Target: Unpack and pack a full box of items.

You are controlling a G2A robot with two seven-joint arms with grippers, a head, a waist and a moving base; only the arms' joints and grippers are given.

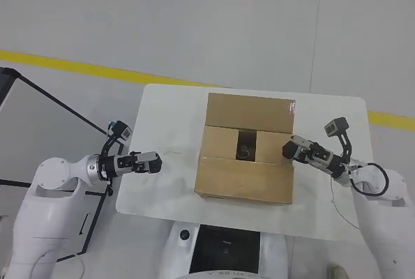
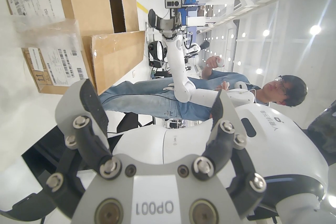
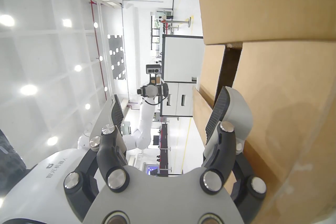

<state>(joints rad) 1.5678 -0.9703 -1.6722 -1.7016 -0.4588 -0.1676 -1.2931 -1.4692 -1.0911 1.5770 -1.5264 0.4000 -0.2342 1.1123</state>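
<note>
The box sat mid-table with its inner flaps folded in, so the right gripper, fingers apart at its 3 o'clock edge, would best lift that flap slowly outward, with the left gripper, also spread and apart at 9 o'clock, brought in to steady it.

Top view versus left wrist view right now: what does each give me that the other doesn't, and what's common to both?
Top view: a dark round item down in the gap between the box's inner flaps.
Left wrist view: printed labels on the box's side, with clear plastic film lying across them.
Both: the cardboard box with its flaps partly open, the left end effector open and apart from the box, and the right end effector at the box's opposite side.
</note>
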